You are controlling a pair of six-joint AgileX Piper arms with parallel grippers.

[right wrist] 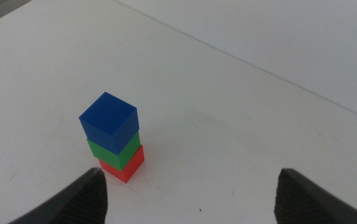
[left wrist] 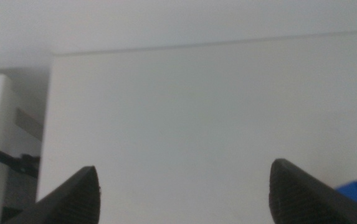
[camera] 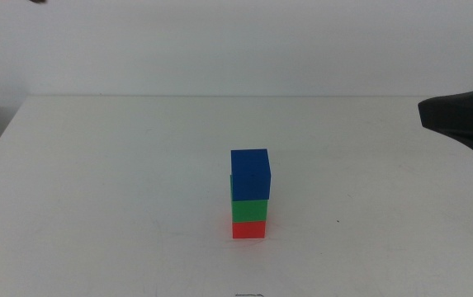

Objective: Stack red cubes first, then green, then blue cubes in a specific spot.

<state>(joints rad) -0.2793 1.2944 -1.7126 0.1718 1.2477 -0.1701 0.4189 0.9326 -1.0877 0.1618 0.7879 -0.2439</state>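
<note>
White table [camera: 120, 181] is filling most of the middle view, and a pale wall is standing behind it. At the bottom of the stack, the red cube [camera: 249, 228] is sitting on the table. The green cube [camera: 249, 210] is resting right on top of it. The blue cube [camera: 250, 175] is sitting on top of the green one, turned a little.

The right gripper [right wrist: 190, 193] is hanging above the table, off to the stack's right side and well apart from it. Its jaws are spread wide and are holding nothing. The stack is sitting just ahead of one jaw.

The left gripper [left wrist: 184, 193] is moving over the table. Its jaws are also wide apart and empty, with a bit of blue peeking out beside one jaw.
</note>
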